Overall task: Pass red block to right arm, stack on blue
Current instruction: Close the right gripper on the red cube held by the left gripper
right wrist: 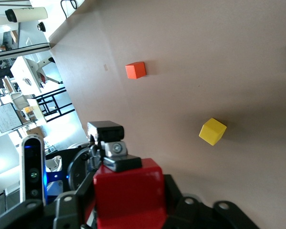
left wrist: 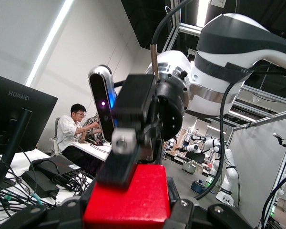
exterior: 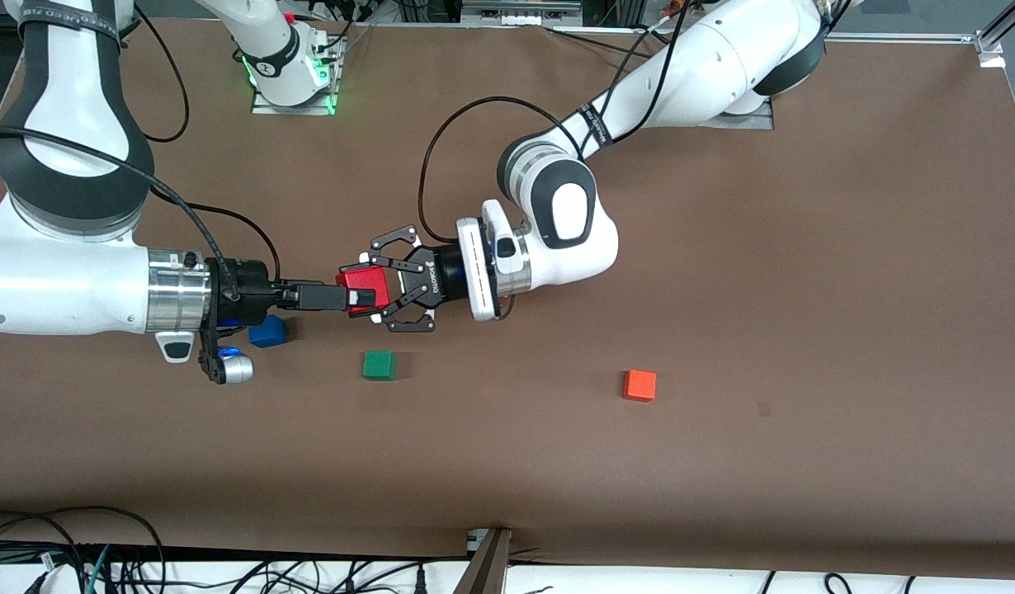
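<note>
The red block (exterior: 357,286) is held in the air over the table, between the two grippers. My left gripper (exterior: 370,291), the black linkage claw, is shut on it from the left arm's end. In the left wrist view the block (left wrist: 133,202) sits between the left gripper's jaws (left wrist: 128,212). My right gripper (exterior: 364,294), slim and straight-fingered, reaches in from the right arm's end and one of its fingers (left wrist: 115,167) lies flat on the block's top face. The right wrist view shows the block (right wrist: 128,193) low down. The blue cube (exterior: 266,332) sits on the table under the right wrist.
A green cube (exterior: 379,365) lies nearer the front camera than the grippers. An orange cube (exterior: 639,385) lies toward the left arm's end and shows in the right wrist view (right wrist: 135,70). A yellow cube (right wrist: 212,131) shows only there. Cables run along the table edges.
</note>
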You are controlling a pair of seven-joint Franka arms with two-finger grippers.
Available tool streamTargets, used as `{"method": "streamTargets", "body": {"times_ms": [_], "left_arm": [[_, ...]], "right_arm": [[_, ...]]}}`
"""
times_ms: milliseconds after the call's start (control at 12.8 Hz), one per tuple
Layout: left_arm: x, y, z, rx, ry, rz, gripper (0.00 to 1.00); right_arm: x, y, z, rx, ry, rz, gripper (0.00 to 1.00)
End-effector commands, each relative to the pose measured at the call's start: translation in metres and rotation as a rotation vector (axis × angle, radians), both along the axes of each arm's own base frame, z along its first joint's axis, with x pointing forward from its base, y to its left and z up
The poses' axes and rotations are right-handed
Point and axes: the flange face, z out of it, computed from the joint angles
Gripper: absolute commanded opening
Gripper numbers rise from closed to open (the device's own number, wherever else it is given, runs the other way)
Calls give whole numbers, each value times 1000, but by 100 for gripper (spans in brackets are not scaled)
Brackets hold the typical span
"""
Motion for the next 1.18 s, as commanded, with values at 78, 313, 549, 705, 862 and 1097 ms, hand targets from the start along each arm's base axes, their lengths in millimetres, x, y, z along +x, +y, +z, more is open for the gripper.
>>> {"method": "streamTargets", "body": {"times_ms": [78,313,549,705,862,1097], "left_arm": [[-6,-6,7,3,-7,8,0],[-6,-6,7,3,-7,8,0],[-4,-3,7,3,-5,13,5],[-3,-2,8,-11,9,16,100],[3,5,7,-3,0,23,100],[33,43,0,29,-35,63,100]], "right_arm": [[-2,11,5,0,7,10,9],[-2,11,5,0,7,10,8],[-2,11,6,2,7,9,8],[-2,11,6,2,7,9,8],[-2,10,6,3,7,8,4],[0,5,5,-1,6,1,1]]}}
